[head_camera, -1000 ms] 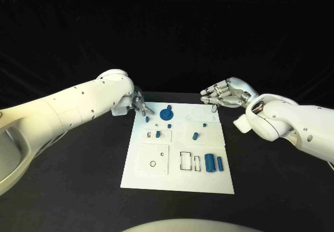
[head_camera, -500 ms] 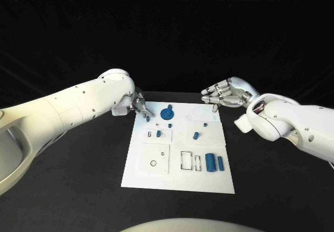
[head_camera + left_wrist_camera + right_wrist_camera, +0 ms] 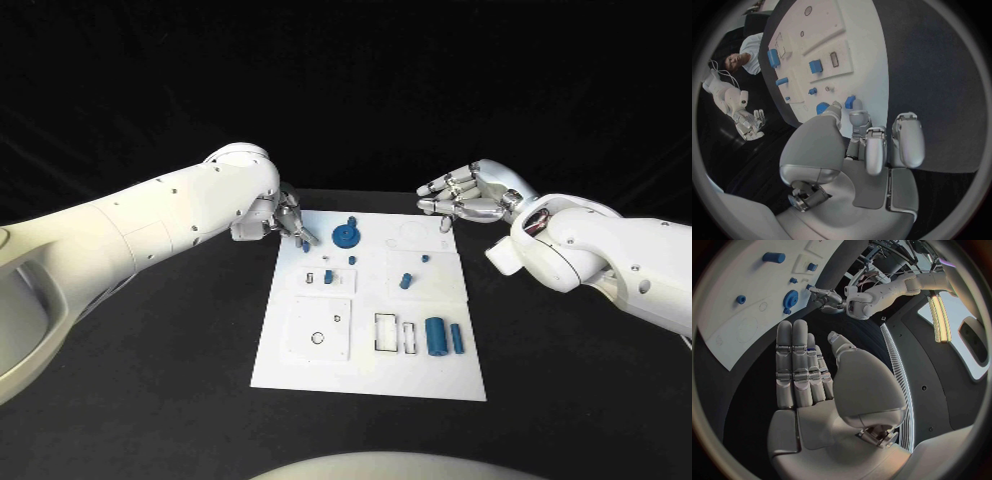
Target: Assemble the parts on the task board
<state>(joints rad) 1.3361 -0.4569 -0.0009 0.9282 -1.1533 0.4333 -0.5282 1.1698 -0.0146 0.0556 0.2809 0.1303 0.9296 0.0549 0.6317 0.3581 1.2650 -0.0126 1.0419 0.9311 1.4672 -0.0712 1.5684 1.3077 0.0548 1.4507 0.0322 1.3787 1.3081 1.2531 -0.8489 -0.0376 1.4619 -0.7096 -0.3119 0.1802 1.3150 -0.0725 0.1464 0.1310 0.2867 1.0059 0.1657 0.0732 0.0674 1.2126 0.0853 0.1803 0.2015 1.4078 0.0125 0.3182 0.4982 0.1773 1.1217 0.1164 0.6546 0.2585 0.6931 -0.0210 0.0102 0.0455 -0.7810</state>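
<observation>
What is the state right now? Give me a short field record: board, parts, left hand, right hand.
board: white task board lying flat mid-table
parts: blue gear near the far edge; two blue cylinders lying side by side toward the near right; small blue pieces mid-board
left hand: left hand at the board's far left corner, fingers at a small blue part
right hand: right hand above the board's far right corner, fingers straight and side by side, holding nothing

Parts (image 3: pixel 434 336) on task board (image 3: pixel 369 375)
</observation>
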